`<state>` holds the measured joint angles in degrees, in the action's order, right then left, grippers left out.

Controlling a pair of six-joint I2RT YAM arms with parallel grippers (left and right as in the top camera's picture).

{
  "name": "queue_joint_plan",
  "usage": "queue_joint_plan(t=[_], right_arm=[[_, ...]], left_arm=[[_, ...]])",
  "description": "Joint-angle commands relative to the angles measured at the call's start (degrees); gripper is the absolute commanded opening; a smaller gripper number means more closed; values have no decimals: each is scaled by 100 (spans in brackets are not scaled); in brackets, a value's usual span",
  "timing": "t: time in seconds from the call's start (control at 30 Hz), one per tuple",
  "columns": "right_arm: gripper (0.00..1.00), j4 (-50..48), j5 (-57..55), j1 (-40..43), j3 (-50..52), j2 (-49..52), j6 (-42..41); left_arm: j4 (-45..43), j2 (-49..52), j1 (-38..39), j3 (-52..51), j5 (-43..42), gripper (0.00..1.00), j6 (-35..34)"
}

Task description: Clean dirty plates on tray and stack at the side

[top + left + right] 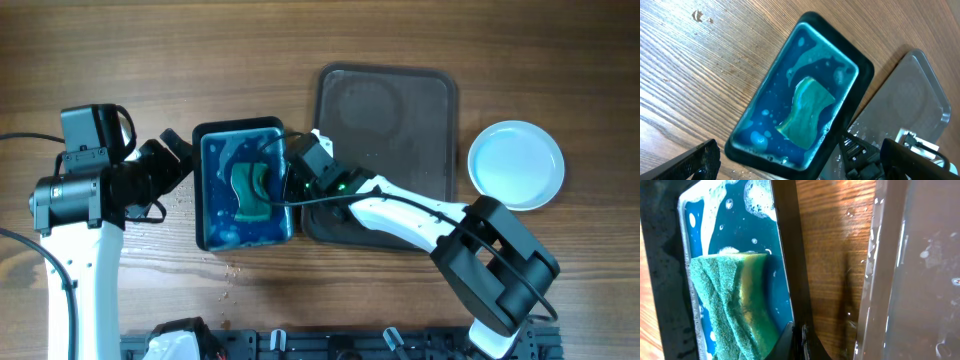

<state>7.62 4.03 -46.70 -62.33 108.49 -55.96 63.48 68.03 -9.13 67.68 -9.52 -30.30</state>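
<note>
No plate on the tray point(400, 110): only a wet film over its bare floor. Plates point(516, 165) just beside its right rim, toward the right edge of the counter point(100, 60). Seen from above as one clean white disc, so cannot tell how many in the pile.

Right claw point(302, 172) low over the narrow strip of wood between the tray and the small black basin point(865, 72) of blue water, tips right at the basin's right rim. Clenched, with only a dark sliver of it at the bottom of the wrist view. Sponge point(250, 190) just left of that claw, across the rim, lying in the water, long axis running near edge to far edge.

Left claw point(170, 160) released, fingers spread, grasping nothing, just beside the basin's left rim.

By the look of it, cleaning done or nearly so. For any further handling of the pile, right arm much the nearer, though with the whole tray between claw and plates. Pile straight toward the right edge from the claw; round, so no axis to line up on.

Tight where the right claw hangs, with raised rims on both sides; probably best to lift clear before swinging. Open wood along the far edge and in the far left corner.
</note>
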Motion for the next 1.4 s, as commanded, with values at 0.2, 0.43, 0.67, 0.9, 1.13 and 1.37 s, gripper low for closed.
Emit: queue_joint_plan(t=[0.2,0.43,0.67,0.9,1.13,1.37], right_arm=[[4,-461,-595,4,-87,83,-402],[4,-570,-944,7,-87,83,365],[38,-468,-785,7,-90,-142,1585],[38,522,-815,57,-90,-1875,2297],[37,3956,-1392,1025,-76,-3169,1843],[30,3440,1078,1447,208,-2680,2494]], left_arm=[[2,-42,-37,70,-70,100,7],[2,-42,-37,70,-70,100,7],[2,-42,-37,70,-70,100,7],[2,-42,-37,70,-70,100,7],[2,-42,-37,70,-70,100,7],[2,-42,-37,70,-70,100,7]])
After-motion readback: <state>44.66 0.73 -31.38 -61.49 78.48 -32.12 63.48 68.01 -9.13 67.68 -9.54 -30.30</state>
